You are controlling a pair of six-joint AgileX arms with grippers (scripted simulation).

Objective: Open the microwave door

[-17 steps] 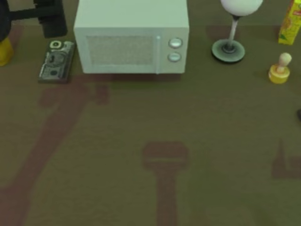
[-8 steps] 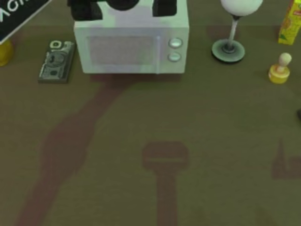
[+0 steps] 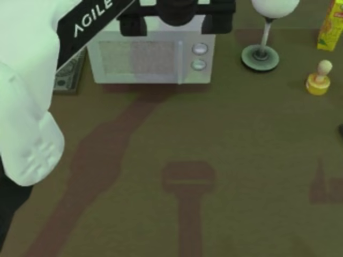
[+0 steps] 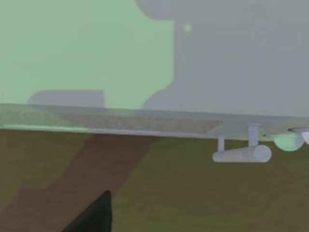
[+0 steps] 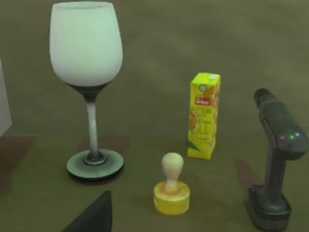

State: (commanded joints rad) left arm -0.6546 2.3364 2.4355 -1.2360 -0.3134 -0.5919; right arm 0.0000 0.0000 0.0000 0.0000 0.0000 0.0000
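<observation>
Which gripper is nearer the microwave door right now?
Left. The left gripper hovers over the microwave, just above the microwave door. The right arm is out of the top view, parked near the wine glass.

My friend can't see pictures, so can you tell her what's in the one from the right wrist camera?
A tall wine glass stands on a brown table beside a yellow juice carton. In front of them sits a small yellow stamp with a pale round knob, and a dark grey power drill stands on its base nearby.
</observation>
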